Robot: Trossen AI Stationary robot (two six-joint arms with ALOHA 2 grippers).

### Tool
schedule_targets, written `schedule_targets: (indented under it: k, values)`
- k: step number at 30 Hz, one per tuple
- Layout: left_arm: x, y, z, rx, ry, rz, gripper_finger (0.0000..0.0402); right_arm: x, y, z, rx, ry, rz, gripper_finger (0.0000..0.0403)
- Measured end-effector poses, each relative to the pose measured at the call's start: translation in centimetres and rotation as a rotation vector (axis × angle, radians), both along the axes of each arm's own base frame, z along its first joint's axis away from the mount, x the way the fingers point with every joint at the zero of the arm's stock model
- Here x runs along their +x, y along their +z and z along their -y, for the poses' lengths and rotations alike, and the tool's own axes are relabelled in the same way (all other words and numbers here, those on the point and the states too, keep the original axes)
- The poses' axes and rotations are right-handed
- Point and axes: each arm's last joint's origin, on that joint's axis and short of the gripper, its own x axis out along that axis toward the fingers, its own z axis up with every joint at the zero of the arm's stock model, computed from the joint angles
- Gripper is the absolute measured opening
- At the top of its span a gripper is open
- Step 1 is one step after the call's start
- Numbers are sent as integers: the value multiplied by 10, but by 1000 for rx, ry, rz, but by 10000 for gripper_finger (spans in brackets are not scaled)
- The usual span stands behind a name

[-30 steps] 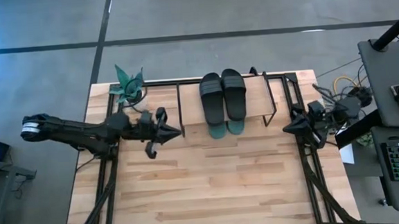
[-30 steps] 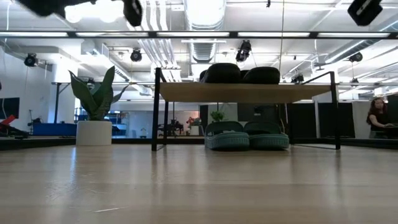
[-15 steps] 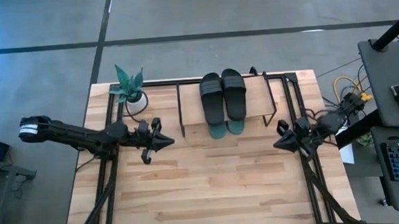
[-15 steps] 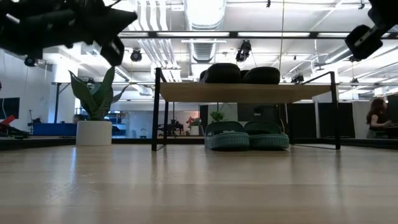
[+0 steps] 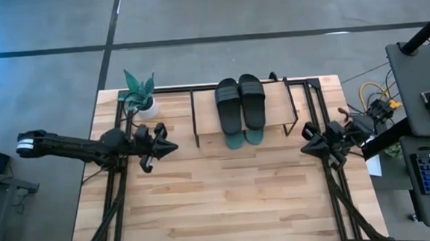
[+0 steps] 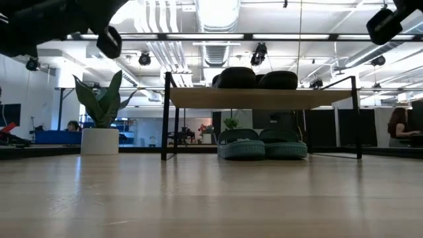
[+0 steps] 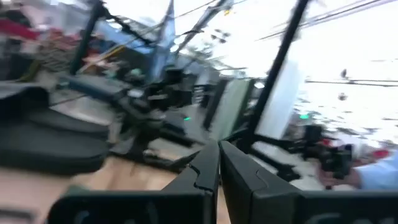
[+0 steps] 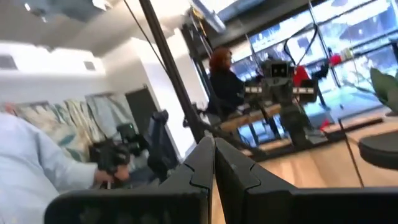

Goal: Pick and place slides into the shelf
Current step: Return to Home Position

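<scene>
- Left dark arm [image 5: 74, 146] stretched level above light wooden bench [image 5: 227, 202], left side; left tool [image 5: 173, 147] aimed at centre, fingers pressed together, pinching nothing.
- Low shelf [image 5: 207, 115], light wooden top board, thin black frame, far centre: two black slide sandals [image 5: 241, 102] side by side on top, two teal green slide sandals [image 6: 262, 145] beneath.
- Right dark arm [image 5: 350, 133] folded at right edge; right tool [image 5: 304, 149] aimed inward, fingers pressed together, empty.
</scene>
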Motion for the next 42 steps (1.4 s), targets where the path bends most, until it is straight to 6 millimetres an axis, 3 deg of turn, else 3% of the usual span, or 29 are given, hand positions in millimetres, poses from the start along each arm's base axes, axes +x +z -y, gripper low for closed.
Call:
schedule_targets:
  k: [4, 13, 25, 31, 42]
  values:
    - [-6, -6, -6, -26, 39, -105, 0, -2, 2, 1, 13, 18, -74, 8]
    - [-20, -15, -7, 43, 50, -216, 0, 2, -15, -1, 14, 21, -135, 8]
    - [-19, -43, -9, -13, 97, -369, 0, 10, -42, -6, 33, -3, -169, 8]
    - [-21, -42, -9, -36, 109, -300, 0, 13, -42, -5, 35, -19, -122, 8]
    - [-21, -40, -9, -36, 108, -284, 0, 26, -51, 8, 16, -87, -216, 8]
